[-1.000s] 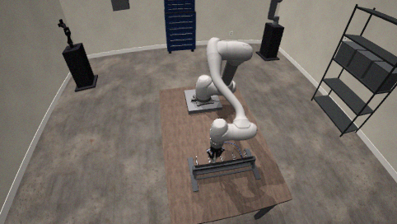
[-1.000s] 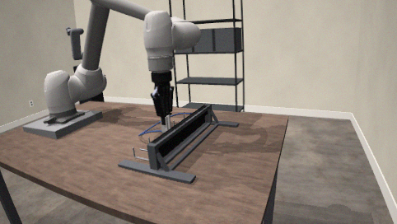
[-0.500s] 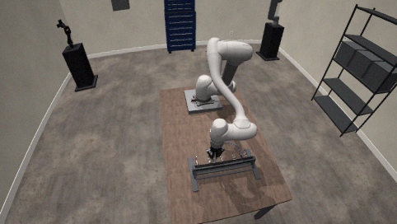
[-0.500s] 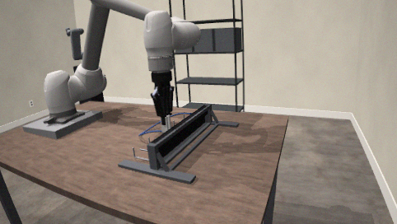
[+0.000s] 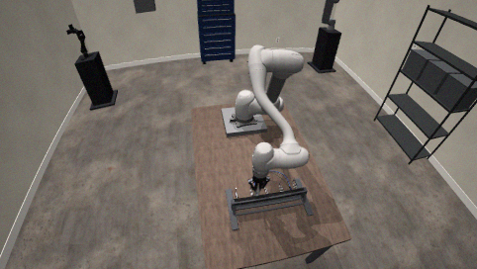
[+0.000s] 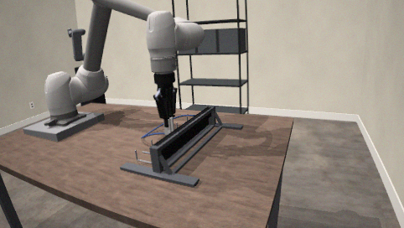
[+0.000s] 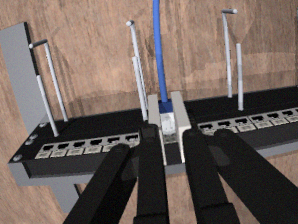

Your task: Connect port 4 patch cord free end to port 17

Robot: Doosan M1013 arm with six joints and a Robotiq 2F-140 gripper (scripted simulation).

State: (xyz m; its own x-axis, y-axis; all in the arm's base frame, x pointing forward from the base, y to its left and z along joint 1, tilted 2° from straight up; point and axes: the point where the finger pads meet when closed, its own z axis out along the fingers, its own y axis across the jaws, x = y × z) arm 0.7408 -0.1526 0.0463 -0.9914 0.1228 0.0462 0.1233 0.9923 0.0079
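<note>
My gripper (image 7: 165,107) (image 5: 257,191) (image 6: 169,121) is shut on the grey plug (image 7: 172,121) of the blue patch cord (image 7: 158,30) (image 6: 152,131). It holds the plug level at the upright face of the black patch panel (image 7: 80,145) (image 5: 269,200) (image 6: 189,130), in the row of ports towards the panel's left part. I cannot read the port numbers. The cord runs straight away from the plug over the table and curves behind the rack. How deep the plug sits is hidden by the fingers.
The rack's thin metal posts (image 7: 139,63) (image 7: 234,56) stand on both sides of the cord. The rack sits near the front of the wooden table (image 5: 218,148) (image 6: 235,168). The arm's base plate (image 5: 242,124) (image 6: 63,127) is at the far end.
</note>
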